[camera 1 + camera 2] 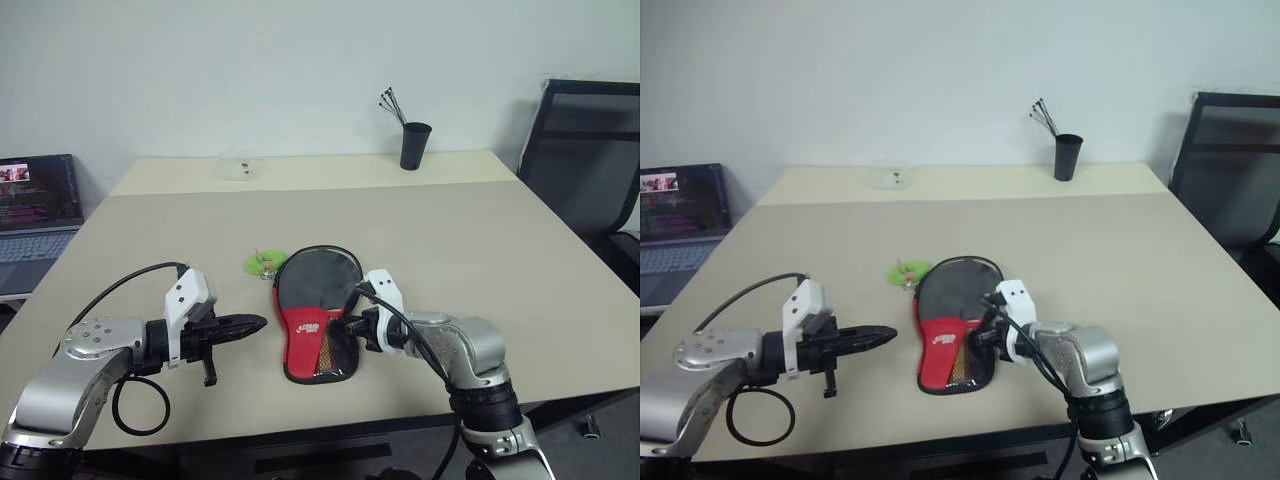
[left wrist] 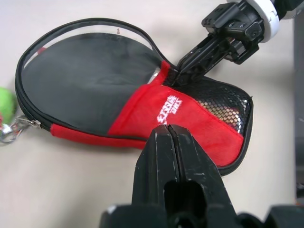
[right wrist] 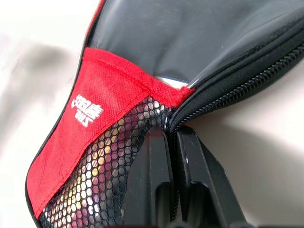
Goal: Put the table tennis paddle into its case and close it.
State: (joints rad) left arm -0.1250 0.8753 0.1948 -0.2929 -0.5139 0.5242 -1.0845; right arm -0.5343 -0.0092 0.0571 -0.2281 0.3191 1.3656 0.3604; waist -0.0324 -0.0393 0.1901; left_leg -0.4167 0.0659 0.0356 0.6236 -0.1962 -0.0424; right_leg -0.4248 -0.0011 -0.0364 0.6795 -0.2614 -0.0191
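Black and red fabric is lying flat near the middle of the table (image 1: 480, 230): it is the case (image 1: 315, 300), round end pointing away from the robot, narrow mesh end toward it. A green zip pull (image 1: 258, 263) is sitting just beside the case's round end, on the robot's left. The right gripper (image 3: 172, 135) is pinching the case's zippered edge where the red panel and mesh meet, fingers closed on the fabric. The left gripper (image 1: 258, 323) is hovering just left of the case, fingers pressed together and holding nothing. Whether the paddle is lying inside the case cannot be told. A black cup (image 1: 414, 145) is standing at the far edge.
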